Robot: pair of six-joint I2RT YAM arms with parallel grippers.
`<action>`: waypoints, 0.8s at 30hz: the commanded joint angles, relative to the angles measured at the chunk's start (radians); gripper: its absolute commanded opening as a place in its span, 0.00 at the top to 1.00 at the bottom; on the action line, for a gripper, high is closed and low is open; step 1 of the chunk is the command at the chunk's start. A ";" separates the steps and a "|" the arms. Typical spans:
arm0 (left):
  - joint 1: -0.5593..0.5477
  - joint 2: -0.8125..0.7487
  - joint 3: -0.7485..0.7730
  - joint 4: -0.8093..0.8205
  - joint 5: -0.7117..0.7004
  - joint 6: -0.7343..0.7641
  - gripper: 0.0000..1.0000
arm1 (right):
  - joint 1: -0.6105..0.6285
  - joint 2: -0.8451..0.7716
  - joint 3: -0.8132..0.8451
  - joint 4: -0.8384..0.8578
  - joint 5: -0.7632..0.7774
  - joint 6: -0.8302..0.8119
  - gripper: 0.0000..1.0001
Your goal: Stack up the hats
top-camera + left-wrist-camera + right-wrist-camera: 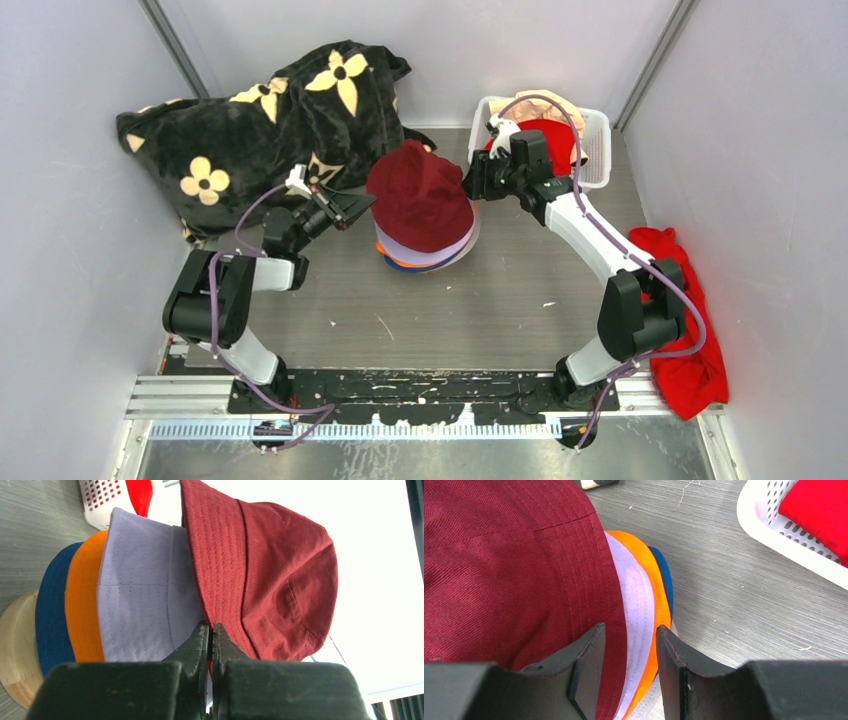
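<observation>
A stack of hats stands mid-table with the maroon hat (420,195) on top. Under it lie the lilac hat (140,595), the orange hat (82,600), the blue hat (50,615) and a pale tan brim (15,645) at the bottom. My left gripper (368,205) is at the stack's left side, shut on the maroon hat's brim (220,580). My right gripper (470,185) is at the stack's right side, open, its jaws (629,630) straddling the maroon (499,570), lilac (636,595) and orange (659,590) brims without closing on them.
A white basket (600,150) stands at the back right, holding a red cloth (555,135) and a cream fabric piece (555,103). A large black blanket with cream flowers (250,130) lies at the back left. Another red cloth (685,330) lies along the right wall.
</observation>
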 commanded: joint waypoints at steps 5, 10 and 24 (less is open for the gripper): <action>0.004 0.029 -0.053 0.148 0.051 -0.016 1.00 | 0.027 -0.037 -0.033 0.026 -0.011 0.000 0.53; -0.014 0.032 -0.105 0.148 0.063 0.015 1.00 | 0.034 -0.036 -0.045 0.034 -0.008 -0.001 0.53; -0.040 0.178 -0.149 0.148 0.052 0.097 1.00 | 0.041 -0.014 -0.081 0.055 -0.001 0.004 0.53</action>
